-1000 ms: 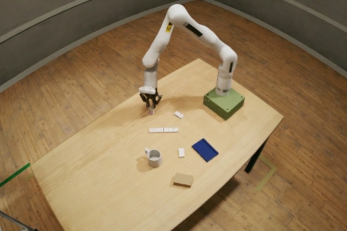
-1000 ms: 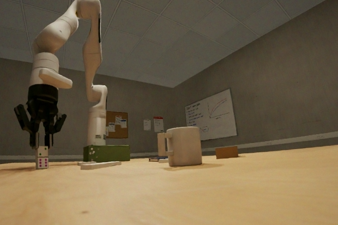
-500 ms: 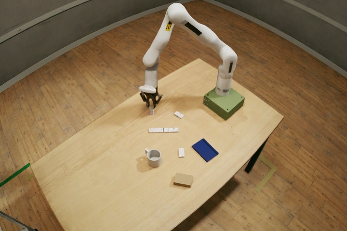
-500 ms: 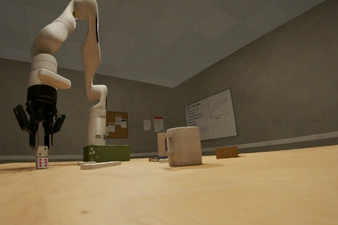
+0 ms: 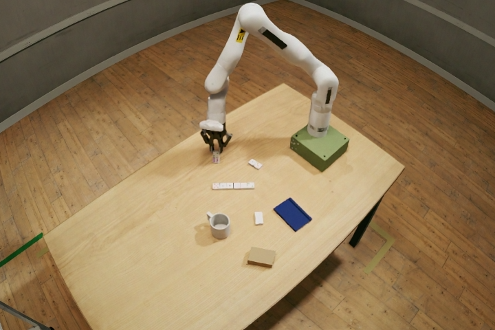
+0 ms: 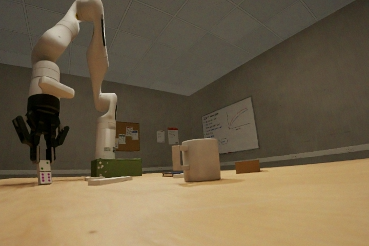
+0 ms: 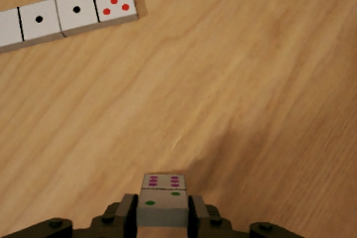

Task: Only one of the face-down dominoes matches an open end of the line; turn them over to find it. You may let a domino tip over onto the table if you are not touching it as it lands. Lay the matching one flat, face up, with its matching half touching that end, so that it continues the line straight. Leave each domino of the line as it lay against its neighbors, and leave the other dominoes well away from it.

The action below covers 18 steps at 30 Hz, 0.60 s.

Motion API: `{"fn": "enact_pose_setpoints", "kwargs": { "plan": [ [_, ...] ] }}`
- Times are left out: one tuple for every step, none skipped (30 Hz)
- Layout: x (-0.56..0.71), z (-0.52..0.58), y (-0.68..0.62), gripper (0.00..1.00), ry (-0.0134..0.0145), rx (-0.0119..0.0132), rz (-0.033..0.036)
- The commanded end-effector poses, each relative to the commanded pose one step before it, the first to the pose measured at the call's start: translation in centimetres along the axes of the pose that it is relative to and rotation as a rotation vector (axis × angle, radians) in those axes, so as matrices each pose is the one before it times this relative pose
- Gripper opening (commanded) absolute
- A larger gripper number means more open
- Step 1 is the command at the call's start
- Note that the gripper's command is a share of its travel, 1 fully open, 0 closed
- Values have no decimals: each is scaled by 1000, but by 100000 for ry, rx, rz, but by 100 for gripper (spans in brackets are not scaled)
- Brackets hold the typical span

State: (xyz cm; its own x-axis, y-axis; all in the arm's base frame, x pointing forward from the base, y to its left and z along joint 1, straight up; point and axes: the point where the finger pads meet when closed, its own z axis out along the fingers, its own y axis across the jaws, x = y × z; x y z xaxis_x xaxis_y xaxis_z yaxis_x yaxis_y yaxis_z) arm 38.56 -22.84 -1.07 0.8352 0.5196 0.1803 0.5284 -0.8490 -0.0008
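Note:
My gripper (image 5: 216, 150) (image 6: 42, 159) (image 7: 163, 212) is shut on the top of a white domino (image 5: 216, 157) (image 6: 44, 173) (image 7: 164, 190). The domino stands on its end on the table, showing a green two half above a purple six half. The line of dominoes (image 5: 233, 185) (image 6: 109, 180) (image 7: 62, 20) lies flat in front of it. In the wrist view its near end half carries red pips, followed by two single black pips. Two more dominoes lie flat: one (image 5: 255, 163) behind the line and a blank-backed one (image 5: 258, 217) in front of it.
A grey mug (image 5: 219, 225) (image 6: 201, 159) stands in front of the line. A blue notebook (image 5: 292, 214) and a cardboard block (image 5: 261, 256) (image 6: 247, 166) lie nearer the front right. The arm's green base (image 5: 320, 146) (image 6: 117, 167) sits at the back right.

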Motion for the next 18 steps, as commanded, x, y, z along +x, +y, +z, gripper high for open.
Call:
{"fn": "enact_pose_setpoints", "kwargs": {
  "plan": [
    [-553,58,33,35,-142,-76,112],
    [-119,23,0,35,0,0,0],
    [-117,25,0,35,0,0,0],
    [-115,27,0,35,0,0,0],
    [-113,30,0,35,0,0,0],
    [-111,32,0,35,0,0,0],
    [-110,34,0,35,0,0,0],
    [-108,36,0,35,0,0,0],
    [-106,38,0,35,0,0,0],
    [-105,39,0,35,0,0,0],
    [0,0,0,35,0,0,0],
    [0,0,0,35,0,0,0],
    [-102,43,0,35,0,0,0],
    [-101,44,0,35,0,0,0],
    [-99,45,0,35,0,0,0],
    [-97,47,0,35,0,0,0],
    [-96,48,0,35,0,0,0],
    [-94,51,0,35,0,0,0]
  ]
}}
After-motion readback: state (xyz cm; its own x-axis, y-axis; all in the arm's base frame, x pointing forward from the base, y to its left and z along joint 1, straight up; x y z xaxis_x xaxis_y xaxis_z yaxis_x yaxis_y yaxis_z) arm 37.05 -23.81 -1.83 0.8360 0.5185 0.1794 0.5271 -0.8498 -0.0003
